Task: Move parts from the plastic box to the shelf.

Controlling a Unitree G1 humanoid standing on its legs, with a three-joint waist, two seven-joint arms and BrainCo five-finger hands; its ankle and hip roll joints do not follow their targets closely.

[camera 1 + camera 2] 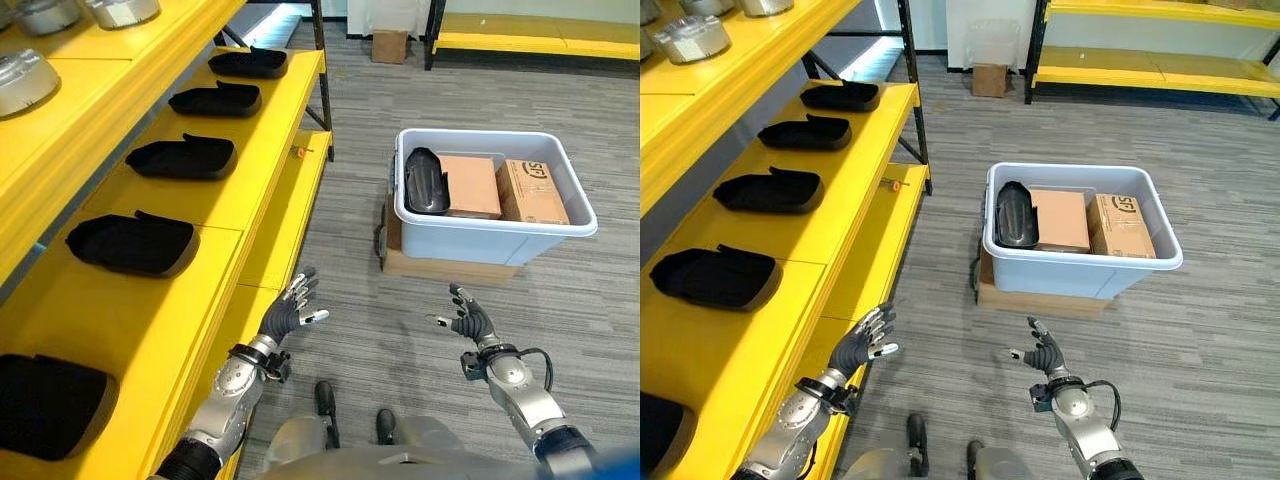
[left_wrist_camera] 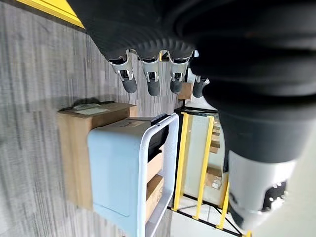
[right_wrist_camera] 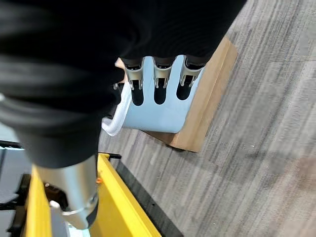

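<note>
Flooring grey (image 1: 560,300) — yellow shelf (image 1: 200,215) alongside

A yellow shelf (image 1: 215,205) beside the left hand (image 1: 290,312) carries a row of black parts (image 1: 182,159), while beyond both hands the grey floor (image 1: 600,300) bears a cardboard slab (image 1: 445,266) under the plastic box (image 1: 490,228).

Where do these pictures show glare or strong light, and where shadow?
Left eye view: a bright patch on the floor behind the shelf; a pale sheen on the black part in the box. Left wrist view: a faint dark band on the floor beside the cardboard under the box. Right wrist view: the box wall looks evenly lit, no glare.
</note>
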